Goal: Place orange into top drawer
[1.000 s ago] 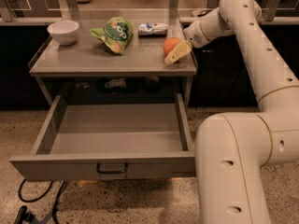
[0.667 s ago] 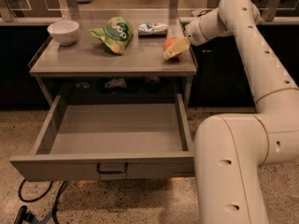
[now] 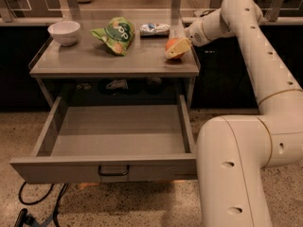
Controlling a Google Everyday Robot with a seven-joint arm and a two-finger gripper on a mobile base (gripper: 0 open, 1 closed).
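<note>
Only the one camera view here. The robot's arm (image 3: pixel 258 51) comes in from the right and curls back toward the grey table (image 3: pixel 113 64), and the gripper (image 3: pixel 176 49) sits at the table's right end, near the front edge. As far as I can see it's only starting to close around the orange (image 3: pixel 170 45): one pale finger (image 3: pixel 180 48) lies across the fruit's front and right side, and the orange peeks out to the left of it. The orange is down at the tabletop or only just above it, can't tell which. Also on the table: a white bowl (image 3: pixel 64 32) at the far left, a green snack bag (image 3: pixel 115 34) lying around the middle, and a small silvery-blue packet (image 3: pixel 154 29) behind it toward the back edge, just left of the gripper. Below the tabletop the top drawer (image 3: pixel 57 169) is pulled way out toward the camera, with nothing visible inside, and its dark bail handle (image 3: pixel 113 170) hangs at the centre of the front panel. The orange is above and behind the drawer's right rear corner, not over the open part. The robot's big white base (image 3: pixel 236 174) fills the lower right, right beside the drawer's front corner. Some black cables (image 3: pixel 33 203) trail on the speckled floor (image 3: pixel 142 207) at lower left.
</note>
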